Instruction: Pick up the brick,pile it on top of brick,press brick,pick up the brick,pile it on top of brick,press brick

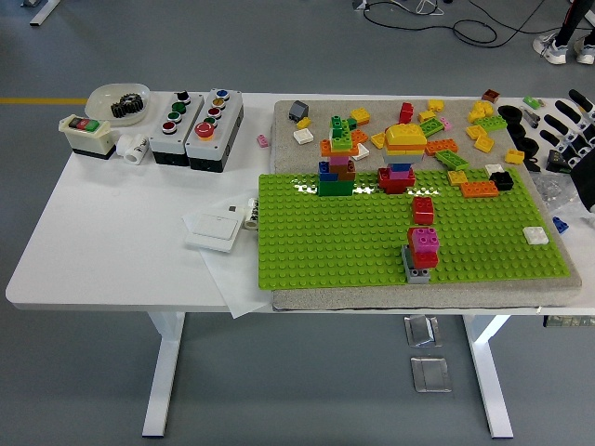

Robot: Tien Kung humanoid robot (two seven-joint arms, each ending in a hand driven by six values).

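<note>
At table's right edge, right robot hand [564, 130] w/ fingers spread, empty, near loose bricks [465, 139].

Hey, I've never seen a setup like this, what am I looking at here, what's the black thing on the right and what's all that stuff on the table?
This is one picture from a camera high on a humanoid robot, looking down over its white table. The black shape at the right edge is the right robot hand, fingers spread and holding nothing. The left one is out of view.

On the table lies a green studded baseplate on a grey mat. Three small brick towers stand on the plate: a multicoloured tower at the back left, a yellow-topped tower at the back middle, and a pink-and-red tower on a grey brick nearer the front. Loose bricks are scattered behind the plate.

At the left sit two push-button boxes, a small switch box and a white bowl with a black gear in it.

Nothing is being held.
</note>
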